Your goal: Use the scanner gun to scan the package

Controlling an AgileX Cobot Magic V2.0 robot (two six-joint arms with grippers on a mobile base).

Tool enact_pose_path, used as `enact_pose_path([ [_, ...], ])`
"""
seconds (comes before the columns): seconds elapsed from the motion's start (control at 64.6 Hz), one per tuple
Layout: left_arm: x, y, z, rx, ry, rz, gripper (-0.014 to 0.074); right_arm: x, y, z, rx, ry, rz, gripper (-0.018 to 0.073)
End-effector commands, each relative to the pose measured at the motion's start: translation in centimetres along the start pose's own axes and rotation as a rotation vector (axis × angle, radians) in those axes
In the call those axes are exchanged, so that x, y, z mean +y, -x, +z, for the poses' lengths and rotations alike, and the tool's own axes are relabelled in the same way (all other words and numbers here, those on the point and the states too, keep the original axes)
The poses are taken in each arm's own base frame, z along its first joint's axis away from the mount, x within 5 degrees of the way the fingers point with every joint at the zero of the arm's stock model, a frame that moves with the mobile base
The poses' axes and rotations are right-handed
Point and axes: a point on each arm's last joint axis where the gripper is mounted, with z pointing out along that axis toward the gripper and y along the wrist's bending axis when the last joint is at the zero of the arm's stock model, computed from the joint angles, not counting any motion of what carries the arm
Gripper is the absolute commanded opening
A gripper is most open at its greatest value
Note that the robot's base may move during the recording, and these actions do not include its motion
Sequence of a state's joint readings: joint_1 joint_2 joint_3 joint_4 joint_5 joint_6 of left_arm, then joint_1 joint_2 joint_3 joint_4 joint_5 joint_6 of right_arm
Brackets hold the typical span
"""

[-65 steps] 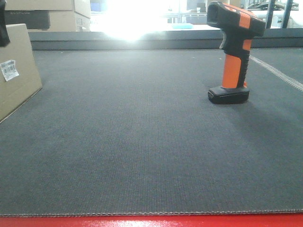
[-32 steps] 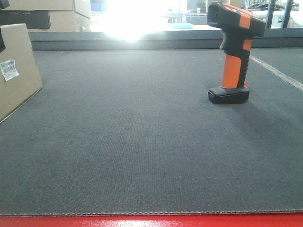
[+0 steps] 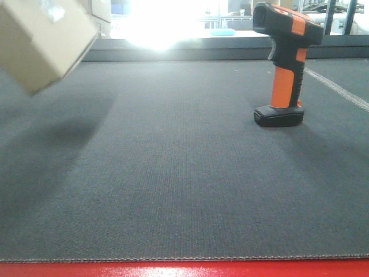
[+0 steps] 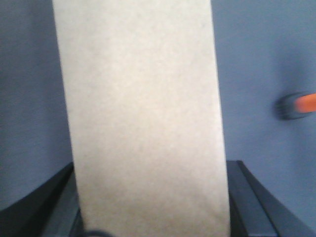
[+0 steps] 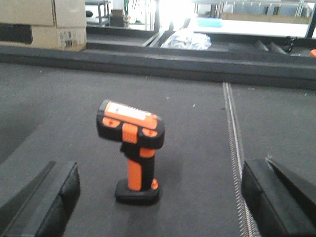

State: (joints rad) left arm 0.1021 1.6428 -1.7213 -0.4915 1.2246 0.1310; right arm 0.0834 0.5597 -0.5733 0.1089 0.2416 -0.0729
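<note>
Left fingers [image 4: 247, 200]: clamped on both sides of the package [image 4: 143, 113], tan face fills the wrist view. Front view shows the package [image 3: 43, 40] in the top-left corner, tilted and clear of the bench [image 3: 184, 184], with a soft shadow under it. Pale smear near its top edge may be the label, too blurred to tell.

Right fingers [image 5: 49, 197]: spread wide, holding nothing, hanging above the bench. The scanner gun [image 5: 133, 143] stands upright on its flat base ahead of them, roughly centred in the gap and untouched. In the front view the scanner gun [image 3: 283, 86] is far right, well apart from the package.

Risks, as judgement:
- Package is big and pinched on smooth cardboard, so it could slip or swing if tilted more.
- Gun is tall on a small base, so an off-centre close by the right fingers could tip it over.
- Label face may end up turned away from the scanner head, so no read.
</note>
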Motion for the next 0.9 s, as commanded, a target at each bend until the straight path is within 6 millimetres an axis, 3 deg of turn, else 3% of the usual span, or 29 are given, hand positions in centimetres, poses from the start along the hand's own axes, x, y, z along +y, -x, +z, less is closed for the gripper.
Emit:
enact_pose_path([
  [0.0, -1.1, -0.1, -1.3, -0.041, -0.064, -0.002, -0.0111, 0.4, -0.2, 0.1, 0.034, 0.031, 0.006, 0.0570],
  [0.186, -1.3, -1.3, -0.9, -0.010, -0.119, -0.044, -0.0111, 1.8, -1.4, 0.0, 0.138, 0.154, 0.028, 0.0570],
  [0.449, -0.1, -3.4, 1.8, 0.099, -0.131, -0.106, -0.0111, 2.4, -4.0, 1.9, 0.074, 0.186, 0.026, 0.0570],
  [0.727, 0.0, -3.6, 1.9, 0.106, -0.132, -0.111, -0.0111, 2.5, -4.9, 6.7, -0.033, 0.114, 0.085, 0.0570],
  [0.882, 0.0, -3.6, 1.9, 0.106, -0.132, -0.111, -0.0111, 2.2, -6.7, 10.1, -0.019, 0.032, 0.152, 0.0570],
])
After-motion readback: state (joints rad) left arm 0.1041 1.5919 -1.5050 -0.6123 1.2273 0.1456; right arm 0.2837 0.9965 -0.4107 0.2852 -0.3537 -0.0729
